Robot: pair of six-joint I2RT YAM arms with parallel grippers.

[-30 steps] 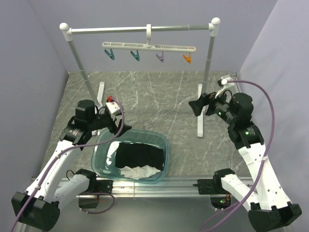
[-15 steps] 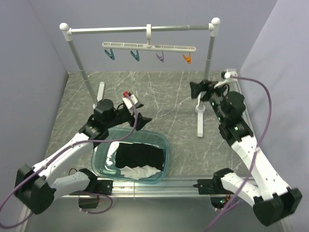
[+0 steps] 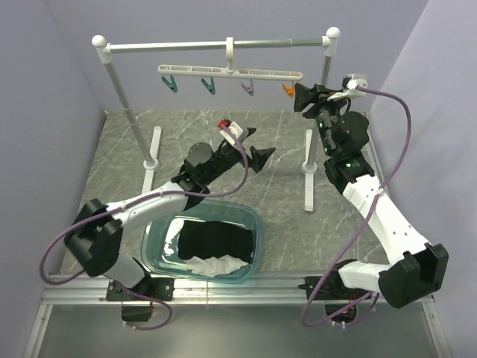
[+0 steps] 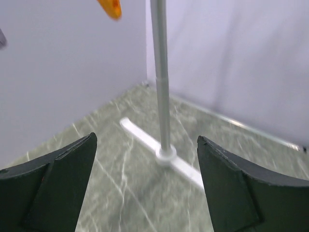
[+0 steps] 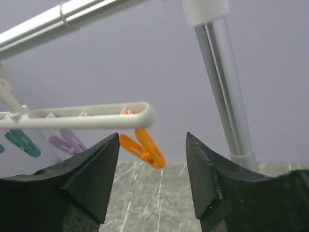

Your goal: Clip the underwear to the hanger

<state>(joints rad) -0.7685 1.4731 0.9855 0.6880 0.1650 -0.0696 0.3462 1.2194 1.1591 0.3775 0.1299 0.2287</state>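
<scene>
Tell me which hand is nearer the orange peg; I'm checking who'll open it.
Right. The right hand is beside the orange peg; the left hand hovers lower, well away.

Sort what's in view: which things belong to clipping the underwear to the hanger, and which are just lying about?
Job in hand: underwear; hanger.
Just there: white cloth; basin holding both cloths; rack the hanger hangs from.
</scene>
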